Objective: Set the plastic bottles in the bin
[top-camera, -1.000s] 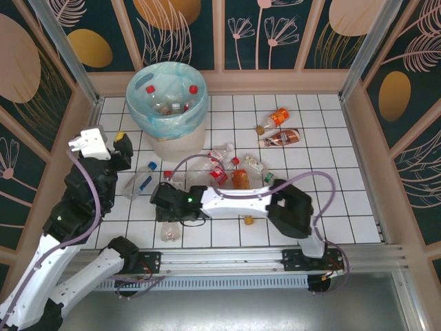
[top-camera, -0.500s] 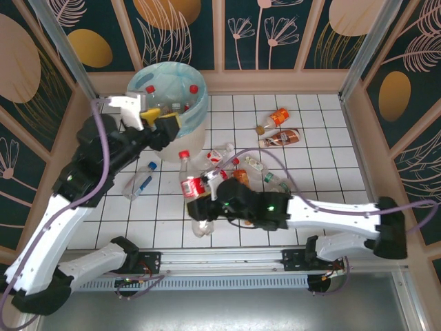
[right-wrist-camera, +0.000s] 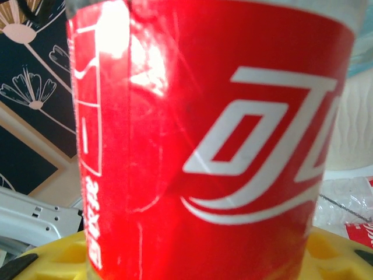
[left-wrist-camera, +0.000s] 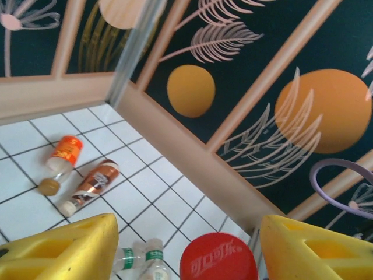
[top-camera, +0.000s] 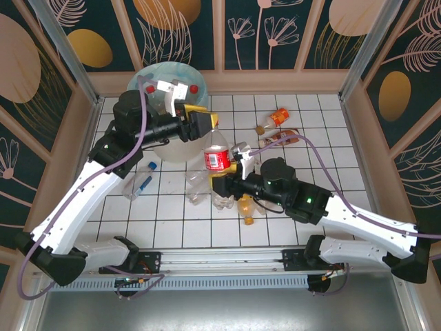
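An upright clear plastic bottle (top-camera: pixel 217 158) with a red label (right-wrist-camera: pixel 210 140) hangs above the middle of the table. My right gripper (top-camera: pixel 225 181) is shut on its lower body, with the yellow fingers (right-wrist-camera: pixel 55 259) showing beside the label. My left gripper (top-camera: pixel 207 126) reaches in from the bin side and stands open, its yellow fingers (left-wrist-camera: pixel 58 248) on either side of the bottle's red cap (left-wrist-camera: pixel 218 258) without touching it. The bin (top-camera: pixel 160 69), lined with a blue-green bag, stands at the back left behind the left arm, with bottles inside.
Loose bottles lie on the tiles: an orange one (top-camera: pixel 277 118) and a brown one (top-camera: pixel 280 137) at the back right, a blue-capped clear one (top-camera: pixel 140 183) at the left, and clear ones (top-camera: pixel 198 187) under the held bottle. Green-labelled bottles (left-wrist-camera: pixel 143 256) lie below the left gripper. Patterned walls enclose the table.
The right arm has lifted the red-labelled bottle and carried it right toward the middle. The left arm has swung from the left side past the bin, over the bottle's cap.
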